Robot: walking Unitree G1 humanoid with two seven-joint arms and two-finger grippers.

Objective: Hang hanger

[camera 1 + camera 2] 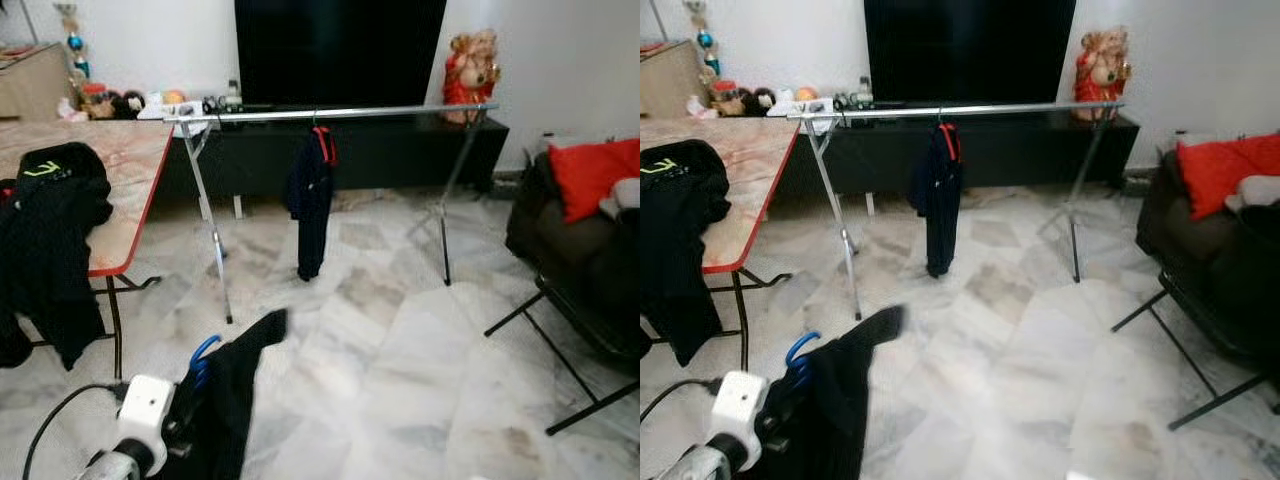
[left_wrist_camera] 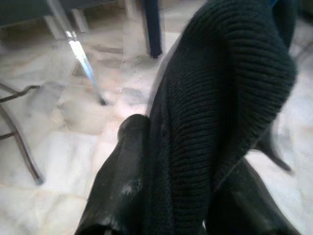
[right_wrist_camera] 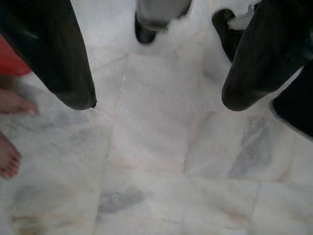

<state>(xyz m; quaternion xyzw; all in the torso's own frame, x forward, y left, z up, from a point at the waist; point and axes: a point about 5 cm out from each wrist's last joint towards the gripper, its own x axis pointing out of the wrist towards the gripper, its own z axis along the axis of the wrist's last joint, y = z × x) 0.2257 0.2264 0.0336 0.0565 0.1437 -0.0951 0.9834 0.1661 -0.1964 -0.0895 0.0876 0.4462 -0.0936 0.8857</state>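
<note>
Near left, your left end effector (image 1: pixel 195 385) grips the blue hanger (image 1: pixel 203 356) with its dark garment (image 1: pixel 232 390), carried toward the far rail (image 1: pixel 330 113); right end effector (image 3: pixel 156 103) hangs wide, idle.

A ribbed knit black garment (image 2: pixel 220 98) drapes over a glossy blue plastic hanger (image 1: pixel 203 356); polished marble floor (image 1: pixel 420 380), shiny metal rack (image 1: pixel 330 114).

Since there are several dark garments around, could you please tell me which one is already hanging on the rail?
The navy garment with the red collar hangs from the silver rail. The others are draped over the table or held by the left claw.
</note>
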